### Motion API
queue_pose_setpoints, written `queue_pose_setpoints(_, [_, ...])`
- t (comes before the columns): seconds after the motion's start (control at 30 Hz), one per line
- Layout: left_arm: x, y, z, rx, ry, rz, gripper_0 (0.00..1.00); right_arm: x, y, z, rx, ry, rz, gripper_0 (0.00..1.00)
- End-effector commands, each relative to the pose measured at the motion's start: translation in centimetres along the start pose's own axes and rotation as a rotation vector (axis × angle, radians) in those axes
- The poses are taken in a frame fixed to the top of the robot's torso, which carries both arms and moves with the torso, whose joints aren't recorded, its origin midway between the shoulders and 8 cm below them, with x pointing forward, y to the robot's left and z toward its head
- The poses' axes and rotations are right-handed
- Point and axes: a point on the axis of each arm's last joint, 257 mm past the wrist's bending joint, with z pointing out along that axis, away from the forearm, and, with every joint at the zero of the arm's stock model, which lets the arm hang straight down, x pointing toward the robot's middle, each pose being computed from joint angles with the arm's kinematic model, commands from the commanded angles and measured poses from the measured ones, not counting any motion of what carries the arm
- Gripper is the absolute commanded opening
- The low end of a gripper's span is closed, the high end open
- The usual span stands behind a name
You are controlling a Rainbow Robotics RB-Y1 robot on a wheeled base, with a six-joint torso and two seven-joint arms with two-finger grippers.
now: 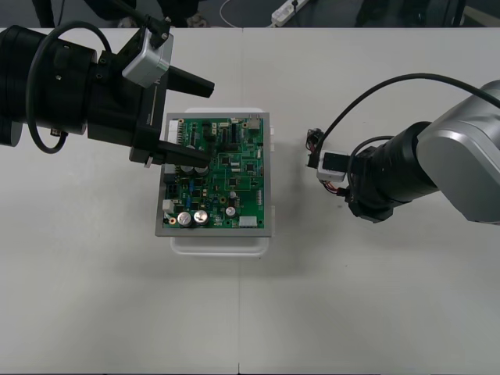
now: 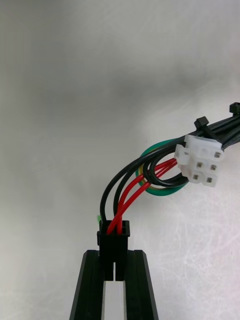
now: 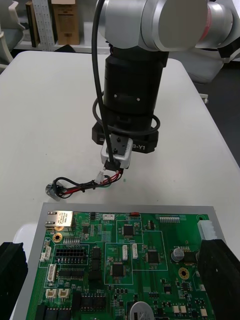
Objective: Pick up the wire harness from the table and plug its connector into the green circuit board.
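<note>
Right end effector [image 2: 114, 259], standing to the right of the green circuit board [image 1: 226, 176], is closed on the small black plug [image 2: 114, 242] of the wire harness [image 3: 82, 186]. The plug sits upright between the two fingers [image 2: 90, 285]. Its red and black wires [image 2: 131, 192] leave from the end that points away from the end effector and curl past a white connector [image 2: 200, 165]. The harness lies clear of the board, its long axis running near to far. The plug is at the near end and the round metal socket [image 3: 52, 191] at the far end, low by the table [image 1: 391, 312]. Left end effector [image 1: 209, 122] hangs over the board's far left part, fingers spread wide and holding nothing. The board rests on a white base [image 1: 223, 242].
</note>
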Motion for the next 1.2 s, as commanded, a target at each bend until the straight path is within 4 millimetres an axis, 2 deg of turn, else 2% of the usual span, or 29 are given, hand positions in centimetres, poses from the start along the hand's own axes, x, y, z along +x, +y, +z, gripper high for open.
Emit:
queue_pose_setpoints(0.03, [-3.4, 0.6, 0.7, -0.021, -0.048, 0.009, 1.0, 1.4, -1.7, -2.5, 0.036, -0.005, -0.026, 0.0])
queue_pose_setpoints(0.33, [-3.4, 0.6, 0.7, -0.021, -0.048, 0.009, 1.0, 1.7, -2.0, -4.1, 0.025, -0.031, -0.027, 0.0])
queue_pose_setpoints(0.97, [-3.4, 0.6, 0.7, -0.021, -0.048, 0.009, 1.0, 0.2, -3.7, -7.1, 0.044, -0.137, -0.025, 0.0])
queue_pose_setpoints(1.2, [-3.4, 0.6, 0.7, -0.021, -0.048, 0.009, 1.0, -0.8, -2.7, -7.5, 0.0, -0.184, -0.02, 0.0])
